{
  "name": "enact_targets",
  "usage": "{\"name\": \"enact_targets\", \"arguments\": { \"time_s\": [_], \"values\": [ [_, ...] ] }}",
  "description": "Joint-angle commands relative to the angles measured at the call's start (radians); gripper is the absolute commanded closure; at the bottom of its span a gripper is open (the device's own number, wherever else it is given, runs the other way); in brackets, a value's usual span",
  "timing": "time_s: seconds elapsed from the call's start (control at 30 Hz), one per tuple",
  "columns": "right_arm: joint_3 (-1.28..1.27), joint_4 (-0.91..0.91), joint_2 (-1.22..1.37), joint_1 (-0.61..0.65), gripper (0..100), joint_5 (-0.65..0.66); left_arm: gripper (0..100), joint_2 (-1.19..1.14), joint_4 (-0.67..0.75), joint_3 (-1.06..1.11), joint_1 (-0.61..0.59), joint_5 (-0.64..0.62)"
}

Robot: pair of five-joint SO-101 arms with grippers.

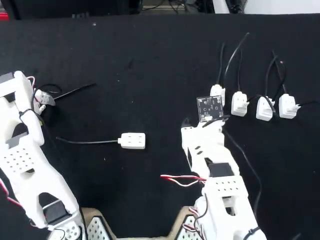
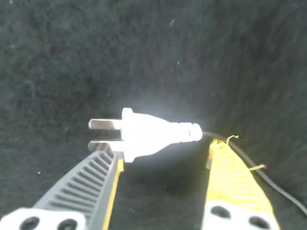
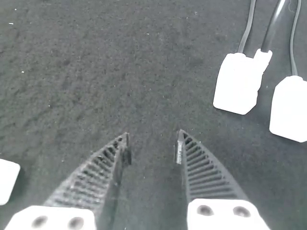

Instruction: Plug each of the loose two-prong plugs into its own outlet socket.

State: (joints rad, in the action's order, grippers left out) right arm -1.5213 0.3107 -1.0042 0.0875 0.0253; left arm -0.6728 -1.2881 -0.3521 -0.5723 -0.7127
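A white two-prong plug lies on the black mat, prongs pointing sideways, its black cable trailing off. My left gripper is open and straddles the plug; the grey finger sits just under the prongs and the yellow finger by the cable end. From above, this gripper is at the far left. A white outlet socket with a cable lies mid-table. My right gripper is open over bare mat, next to a row of white outlet blocks.
Several white outlet blocks with black cables line the right side of the mat, just beyond the right arm. Red and white wires hang off that arm. The mat's far edge runs along the back.
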Motion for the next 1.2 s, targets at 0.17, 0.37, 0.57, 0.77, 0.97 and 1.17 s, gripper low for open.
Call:
{"name": "enact_targets", "arguments": {
  "time_s": [0.17,0.37,0.57,0.77,0.97,1.17],
  "values": [
    [0.053,-0.018,-0.027,0.014,85.0,-0.008,72,-0.018,-0.083,-0.125,-0.022,-0.015],
    [0.054,-0.018,-0.027,0.014,85.0,-0.008,72,0.023,-0.292,-0.355,-0.012,0.417],
    [0.054,-0.018,-0.027,0.014,85.0,-0.008,72,0.021,-0.255,-0.516,-0.022,1.011],
    [0.054,-0.018,-0.027,0.014,85.0,-0.008,72,0.021,-0.256,-0.513,-0.036,1.416],
    [0.053,-0.018,-0.027,0.014,85.0,-0.008,71,-0.031,-0.199,-0.522,-0.048,1.533],
    [0.051,-0.018,-0.027,0.014,85.0,-0.008,72,-0.157,-0.176,-0.526,-0.039,1.577]
  ]
}}
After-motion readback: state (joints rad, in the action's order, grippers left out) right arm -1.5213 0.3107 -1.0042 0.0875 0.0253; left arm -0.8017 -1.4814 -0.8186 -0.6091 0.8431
